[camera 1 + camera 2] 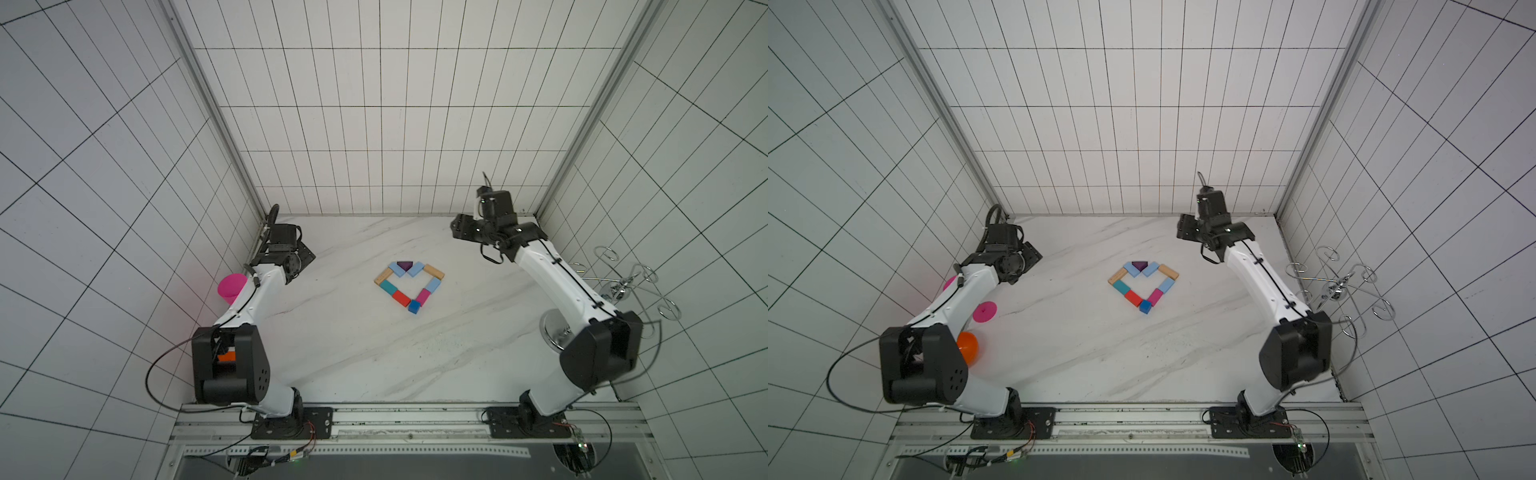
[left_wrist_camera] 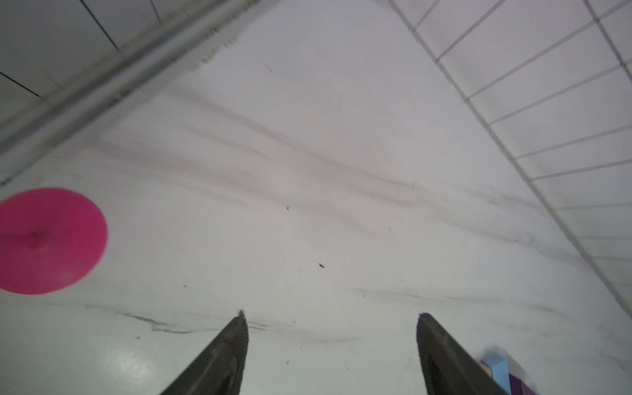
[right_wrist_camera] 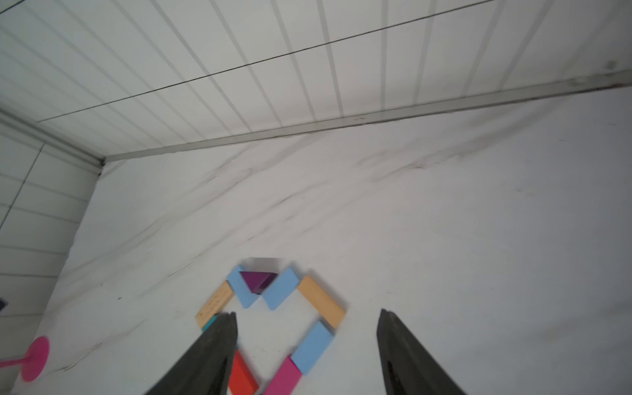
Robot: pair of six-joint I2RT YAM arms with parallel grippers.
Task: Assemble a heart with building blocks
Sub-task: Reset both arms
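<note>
The heart (image 1: 432, 285) (image 1: 1165, 285) lies flat mid-table as a hollow outline of building blocks. A dark purple triangle (image 1: 404, 265) sits in its top notch and a blue cube (image 1: 414, 306) forms its tip. My left gripper (image 1: 303, 254) (image 2: 330, 316) hovers open at the back left, with only bare table between its fingers. My right gripper (image 1: 457, 226) (image 3: 307, 313) hangs open at the back right, above and apart from the heart. In the right wrist view the purple triangle (image 3: 256, 280), a tan block (image 3: 321, 306), a light blue block (image 3: 313, 345), the magenta block (image 3: 284, 378) and the red block (image 3: 242, 376) show.
A pink goblet (image 1: 230, 286) (image 2: 48, 239) stands by the left wall behind my left arm. An orange bowl (image 1: 967, 347) sits beside that arm's elbow. A chrome wire rack (image 1: 623, 282) stands at the right wall. Tiled walls close in three sides.
</note>
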